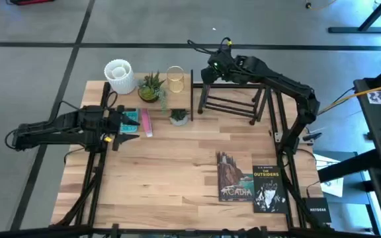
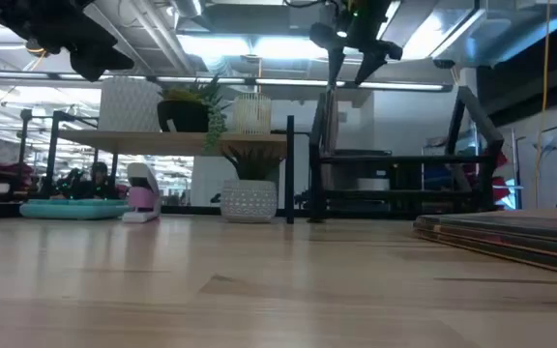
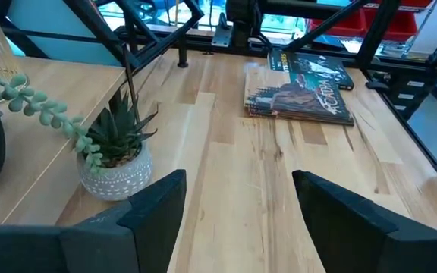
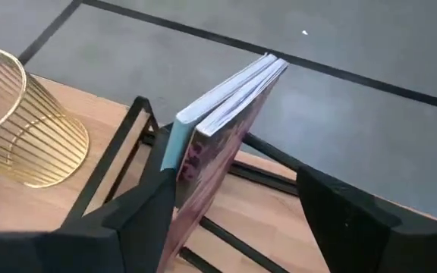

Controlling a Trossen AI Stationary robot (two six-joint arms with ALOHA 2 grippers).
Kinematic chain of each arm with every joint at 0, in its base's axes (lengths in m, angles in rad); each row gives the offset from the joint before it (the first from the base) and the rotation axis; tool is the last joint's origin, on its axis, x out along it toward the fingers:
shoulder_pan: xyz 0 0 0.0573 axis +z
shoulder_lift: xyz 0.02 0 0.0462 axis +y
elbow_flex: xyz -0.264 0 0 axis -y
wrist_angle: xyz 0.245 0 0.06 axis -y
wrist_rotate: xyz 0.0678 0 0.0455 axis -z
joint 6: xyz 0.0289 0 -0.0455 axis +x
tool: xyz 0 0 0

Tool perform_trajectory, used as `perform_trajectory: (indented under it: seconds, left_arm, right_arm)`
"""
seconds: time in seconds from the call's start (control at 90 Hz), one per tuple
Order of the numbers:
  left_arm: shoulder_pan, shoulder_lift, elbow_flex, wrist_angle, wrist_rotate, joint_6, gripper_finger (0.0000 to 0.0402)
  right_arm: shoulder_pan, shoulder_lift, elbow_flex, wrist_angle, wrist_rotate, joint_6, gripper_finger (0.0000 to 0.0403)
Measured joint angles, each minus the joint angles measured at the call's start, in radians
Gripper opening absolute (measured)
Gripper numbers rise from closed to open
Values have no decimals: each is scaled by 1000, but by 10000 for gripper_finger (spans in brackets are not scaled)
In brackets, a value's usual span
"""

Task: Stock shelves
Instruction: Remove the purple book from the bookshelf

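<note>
My two hands at the shelves

Near me at 5 o'clock lie two books [image 1: 252,183]. My left gripper [image 1: 126,123] hangs spread wide at 9. Farther, at 1, my right gripper [image 1: 211,68] is released beside a standing book [image 4: 222,125] in the black rack [image 1: 233,100]; the wood shelf [image 2: 177,143] is at 11.

The lower part of the upright pink-covered book [image 4: 218,129] is cut off by the right wrist view's edge.
</note>
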State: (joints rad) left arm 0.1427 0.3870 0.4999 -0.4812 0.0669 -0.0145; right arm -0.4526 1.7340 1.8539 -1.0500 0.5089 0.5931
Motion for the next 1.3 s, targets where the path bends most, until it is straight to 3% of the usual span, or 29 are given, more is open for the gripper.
perform_trajectory:
  seconds: [0.478,0.722,1.022,1.3]
  left_arm:
    - [0,0,0,0,0,0,237]
    - [0,0,0,0,0,0,237]
    - [0,0,0,0,0,0,237]
    - [0,0,0,0,0,0,237]
  right_arm:
    - [1,-2,0,-58,40,0,260]
    - [1,-6,1,-102,61,0,230]
    - [-7,0,0,-54,-74,4,206]
    - [-6,0,0,-40,-112,3,204]
